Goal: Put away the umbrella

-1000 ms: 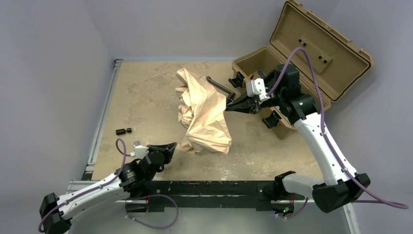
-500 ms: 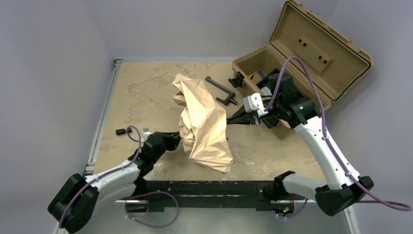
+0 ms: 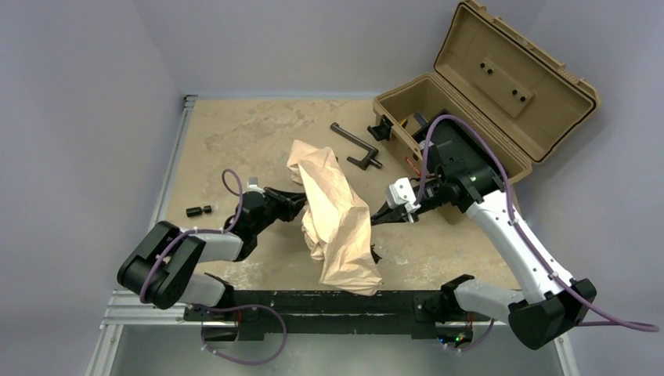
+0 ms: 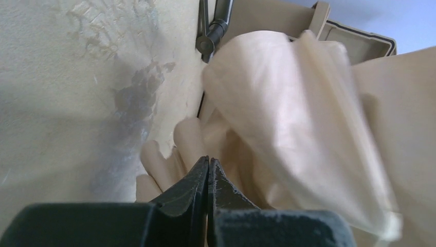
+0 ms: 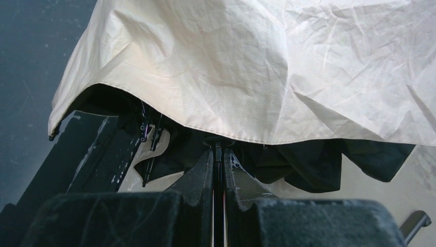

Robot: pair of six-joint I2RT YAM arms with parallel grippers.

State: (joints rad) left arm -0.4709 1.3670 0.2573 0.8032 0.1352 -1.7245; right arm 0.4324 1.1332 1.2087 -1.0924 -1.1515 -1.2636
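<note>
The umbrella (image 3: pixel 337 223) is held up over the middle of the table, its beige canopy crumpled and half collapsed and reaching the front edge. My right gripper (image 3: pixel 377 218) is at its right side. In the right wrist view it (image 5: pixel 217 149) is shut on the thin black shaft (image 5: pixel 217 163) under the canopy (image 5: pixel 247 67). My left gripper (image 3: pixel 300 201) is at the canopy's left side. In the left wrist view it (image 4: pixel 208 160) is shut with nothing showing between its jaws, its tips against the fabric folds (image 4: pixel 288 103). The knob handle is hidden.
The open tan case (image 3: pixel 470 102) stands at the back right. A dark L-shaped bar (image 3: pixel 354 144) lies just left of it and also shows in the left wrist view (image 4: pixel 211 31). A small black part (image 3: pixel 199 210) lies at the left. A black rail (image 3: pixel 329 301) runs along the front edge.
My right gripper has pulled the umbrella toward the front of the table, away from the case. My left arm has moved a little further back along the canopy's left side.
</note>
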